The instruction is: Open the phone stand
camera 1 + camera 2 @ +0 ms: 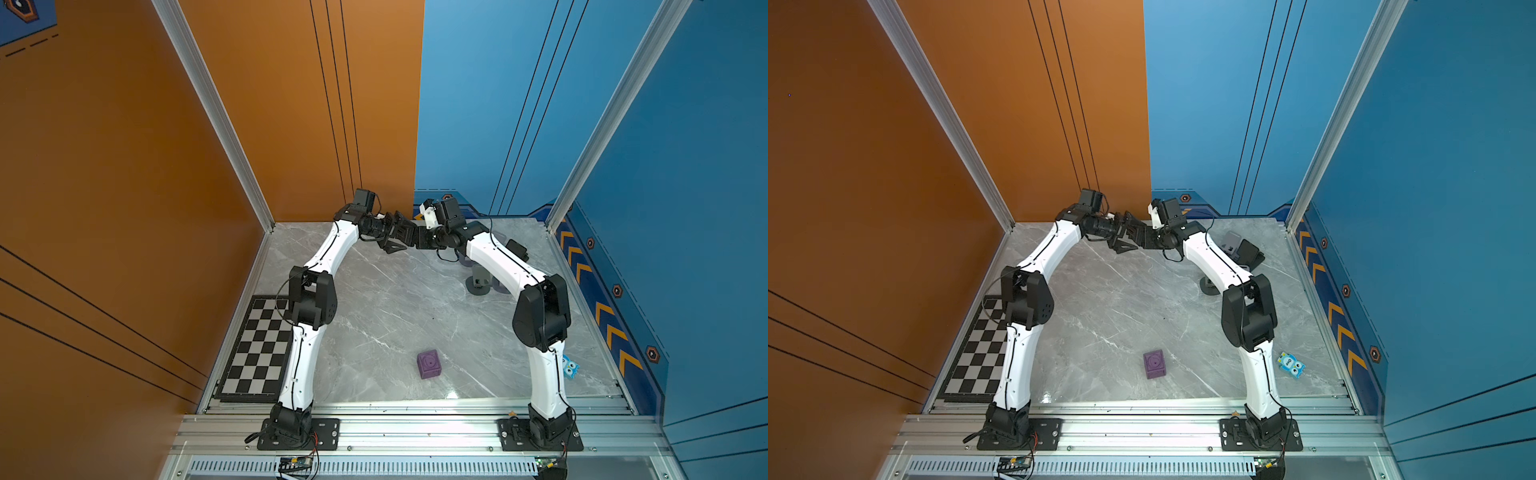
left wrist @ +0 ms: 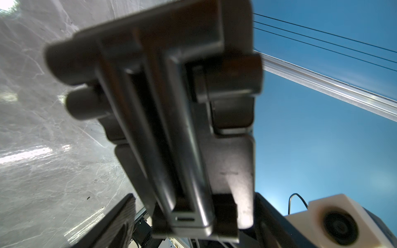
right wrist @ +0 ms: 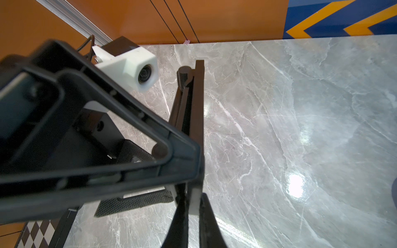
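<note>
One dark grey, hinged metal phone stand [image 2: 182, 128] hangs in the air above the far middle of the grey marble worktop [image 1: 395, 316], between the two arms. The right tool [image 3: 193, 216] pinches the edge of one of its plates. The left tool [image 2: 193, 194] stands spread around the stand, with a gap showing beside one textured pad [image 2: 120, 214]. Seen edge on, the stand's flat plates lie close together with only a narrow wedge between them (round hinge barrels at one end). On the worktop lie one purple cube [image 1: 429, 364], one blue owl-faced toy [image 1: 1291, 365] and one black-and-white chequered board [image 1: 259, 353]. A few dark grey pieces [image 1: 1231, 243] sit partly hidden behind the right arm.
</note>
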Controlling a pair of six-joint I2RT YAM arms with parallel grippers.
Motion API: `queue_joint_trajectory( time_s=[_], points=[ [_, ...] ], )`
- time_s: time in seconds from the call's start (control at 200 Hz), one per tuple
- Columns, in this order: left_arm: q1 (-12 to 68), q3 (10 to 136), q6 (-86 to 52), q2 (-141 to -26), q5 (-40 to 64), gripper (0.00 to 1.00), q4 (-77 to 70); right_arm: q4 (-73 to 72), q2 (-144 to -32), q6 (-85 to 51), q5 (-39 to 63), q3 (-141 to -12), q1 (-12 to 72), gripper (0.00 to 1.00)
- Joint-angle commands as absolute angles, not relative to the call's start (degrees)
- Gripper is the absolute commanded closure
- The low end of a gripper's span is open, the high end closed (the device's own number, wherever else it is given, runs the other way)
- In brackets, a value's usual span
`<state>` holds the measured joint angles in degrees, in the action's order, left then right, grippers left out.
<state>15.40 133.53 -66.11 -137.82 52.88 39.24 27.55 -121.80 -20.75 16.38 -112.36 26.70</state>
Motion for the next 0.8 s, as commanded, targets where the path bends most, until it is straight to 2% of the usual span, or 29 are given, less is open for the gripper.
queue_joint_trajectory(
  time_s=[0.0, 0.26, 0.65, 0.796],
  points=[
    [15.7, 133.2, -66.8, -138.7, 52.0, 0.16, 40.0, 26.9, -122.2, -19.3, 16.0, -114.5, 27.2, 1.00],
    [15.6, 132.9, -67.8, -138.8, 50.7, 0.26, 40.0, 26.9, -122.2, -19.0, 16.0, -114.5, 27.3, 1.00],
    [15.5, 130.8, -69.7, -137.9, 47.2, 0.27, 40.0, 26.7, -121.2, -18.3, 15.6, -114.0, 27.3, 1.00],
    [15.4, 129.9, -70.5, -137.5, 45.8, 0.31, 40.0, 26.6, -121.1, -18.2, 15.6, -114.0, 27.3, 1.00]
  ],
)
